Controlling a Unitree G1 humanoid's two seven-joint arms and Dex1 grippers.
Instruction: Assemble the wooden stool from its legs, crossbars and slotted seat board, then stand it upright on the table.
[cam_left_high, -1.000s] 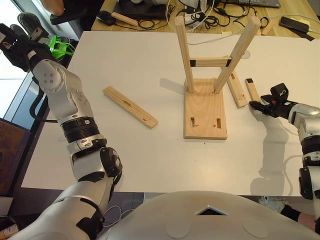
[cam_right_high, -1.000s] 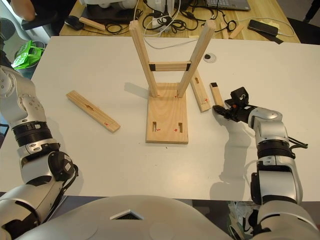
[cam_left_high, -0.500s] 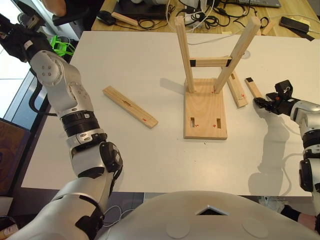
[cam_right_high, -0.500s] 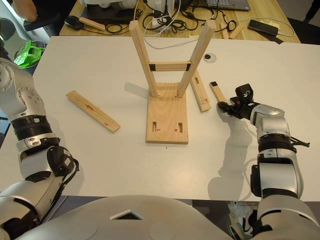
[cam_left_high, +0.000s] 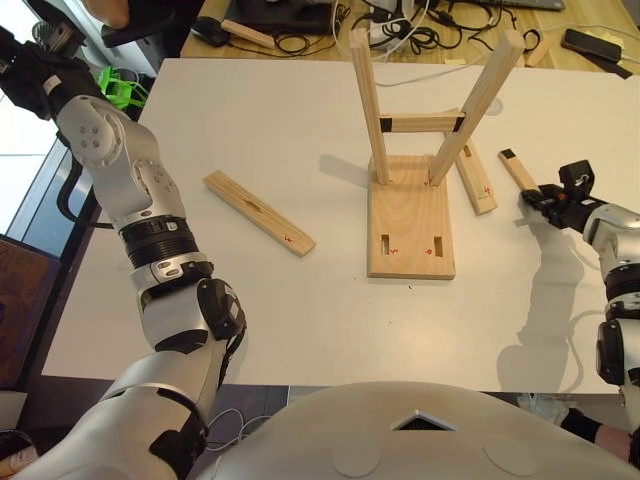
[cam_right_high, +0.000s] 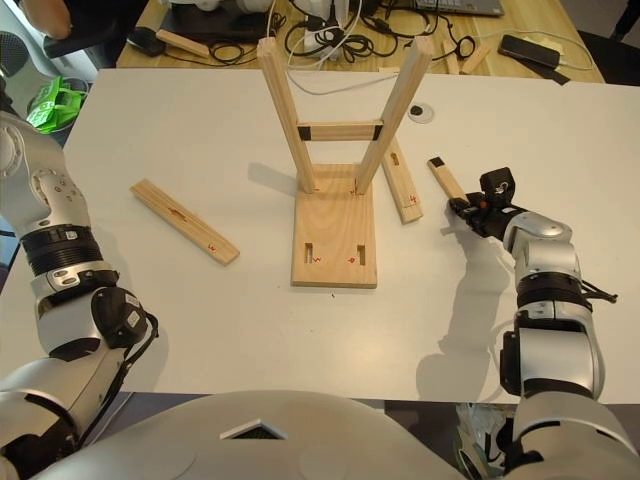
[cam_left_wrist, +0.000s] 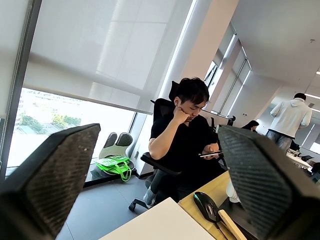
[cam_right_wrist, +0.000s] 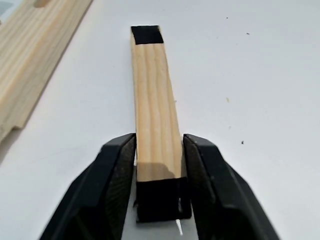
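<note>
Two legs (cam_left_high: 368, 105) stand in the far slots of the seat board (cam_left_high: 410, 235), joined by one fitted crossbar (cam_left_high: 422, 124). The step in hand appears to be pickup of the second crossbar (cam_right_wrist: 152, 100), which lies right of the board. The right gripper (cam_right_wrist: 159, 144) pinches its near end between both fingers. Whether the far end rests on the table (cam_left_high: 250, 310) is uncertain.

The next move probably calls for a lift and alignment with a loose leg. One loose leg (cam_left_high: 475, 180) lies just beside the board and the other leg (cam_left_high: 259, 212) well to its left. The left gripper (cam_left_wrist: 159, 145) hangs spread, off the table's left side.

The surface is plain white. A desk with cables (cam_left_high: 400, 20) stands beyond.
</note>
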